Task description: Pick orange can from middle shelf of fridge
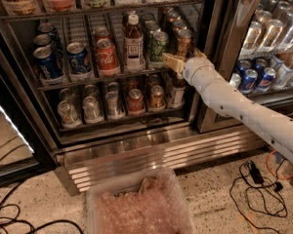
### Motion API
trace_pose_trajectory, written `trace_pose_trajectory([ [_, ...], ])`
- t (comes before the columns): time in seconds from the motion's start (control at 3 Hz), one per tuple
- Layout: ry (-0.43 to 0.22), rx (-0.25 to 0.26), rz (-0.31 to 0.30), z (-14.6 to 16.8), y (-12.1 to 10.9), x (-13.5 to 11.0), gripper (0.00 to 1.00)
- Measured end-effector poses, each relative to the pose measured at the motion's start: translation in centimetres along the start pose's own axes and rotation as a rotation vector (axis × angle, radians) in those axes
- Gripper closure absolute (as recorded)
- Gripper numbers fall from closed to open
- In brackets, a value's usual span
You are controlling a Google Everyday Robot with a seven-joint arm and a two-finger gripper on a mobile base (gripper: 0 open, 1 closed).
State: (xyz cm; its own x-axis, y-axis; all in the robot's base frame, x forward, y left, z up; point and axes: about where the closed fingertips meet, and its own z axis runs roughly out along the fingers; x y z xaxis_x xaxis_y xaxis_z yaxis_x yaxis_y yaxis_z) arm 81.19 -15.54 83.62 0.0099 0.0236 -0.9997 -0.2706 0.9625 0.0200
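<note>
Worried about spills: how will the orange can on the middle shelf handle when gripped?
The orange can looks rigid, though its smooth metal may slip. Upright beside the green can, it could tip if nudged by the gripper, which is at its lower front.

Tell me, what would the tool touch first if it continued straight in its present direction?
Probably the orange can at the front of the middle shelf; the tool sits just before its base. Depth is unclear.
</note>
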Motion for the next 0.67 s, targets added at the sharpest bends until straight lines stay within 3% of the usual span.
trace_pose_trajectory([
  [0.67, -0.017, 0.025, -0.026, 0.26, -0.30, -0.51, 0.61],
])
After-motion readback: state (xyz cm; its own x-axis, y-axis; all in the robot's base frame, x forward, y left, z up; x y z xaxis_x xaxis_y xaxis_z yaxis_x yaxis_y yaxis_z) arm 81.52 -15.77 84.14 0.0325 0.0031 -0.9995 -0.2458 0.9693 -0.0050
